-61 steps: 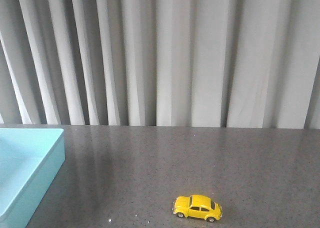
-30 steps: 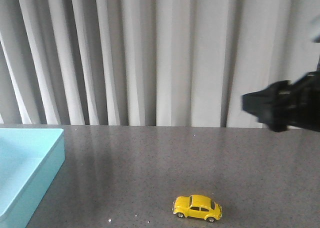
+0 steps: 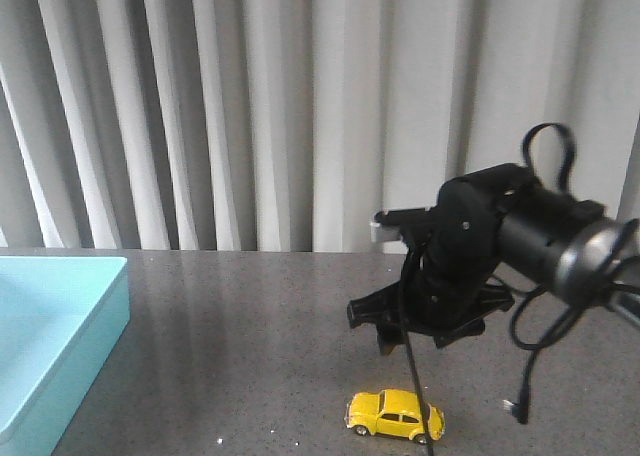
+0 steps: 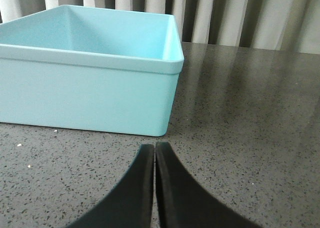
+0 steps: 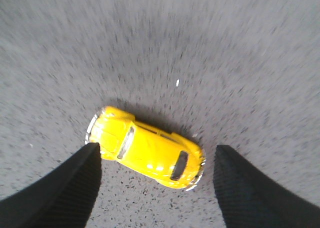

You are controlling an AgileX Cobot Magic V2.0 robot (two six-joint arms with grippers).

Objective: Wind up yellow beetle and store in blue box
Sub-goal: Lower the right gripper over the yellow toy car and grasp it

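The yellow beetle (image 3: 395, 416) sits on the tabletop (image 3: 260, 336), well right of the blue box (image 3: 50, 346). The right end effector (image 5: 155, 188) hangs above it, a finger either side.

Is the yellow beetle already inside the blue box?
No, the yellow beetle sits on the dark tabletop, well apart from the blue box.

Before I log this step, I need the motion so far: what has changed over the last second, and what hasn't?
The right arm came in from the right edge of the front view and swung down over the table; its right gripper now hangs open above the yellow beetle, fingers to either side, not gripping. The beetle and blue box have not moved. Nothing was picked up or released.
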